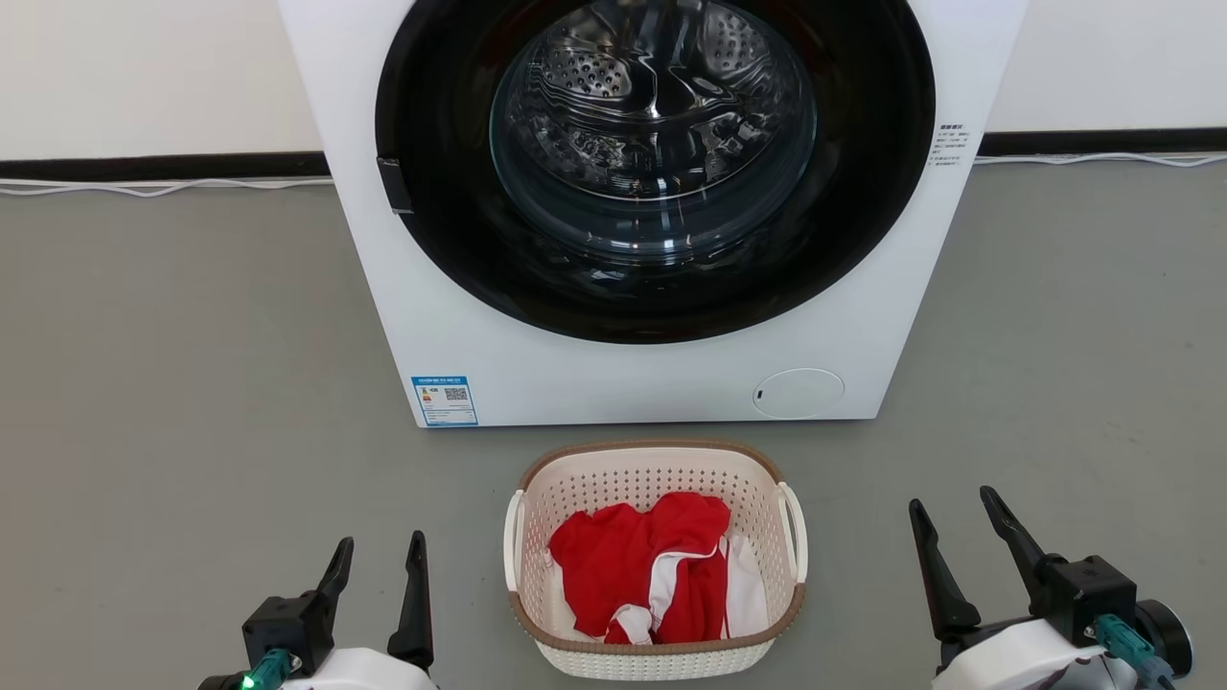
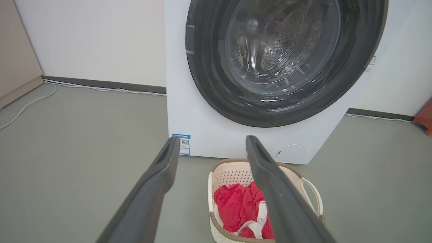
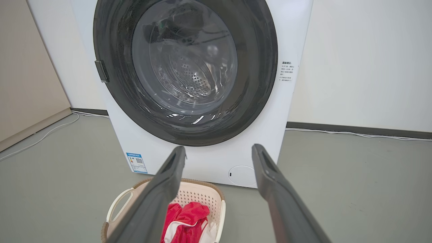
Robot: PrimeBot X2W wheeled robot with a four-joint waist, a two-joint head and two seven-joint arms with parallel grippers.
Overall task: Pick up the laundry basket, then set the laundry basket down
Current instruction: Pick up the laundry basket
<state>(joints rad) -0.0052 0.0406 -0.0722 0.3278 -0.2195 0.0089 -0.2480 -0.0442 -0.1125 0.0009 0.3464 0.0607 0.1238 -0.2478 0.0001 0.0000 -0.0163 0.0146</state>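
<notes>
Centrally, laundry basket set on floor at lower middle, flanked by left hand and right hand, both spread

Grey floor all round me, matte, evenly lit. White front-load washing machine dead ahead, backed by a white wall. Steel drum visible through its round, dark-ringed glass. Blue label at its lower left corner. Dark skirting along the wall, white cable beside it. Beige panel far left.
</notes>
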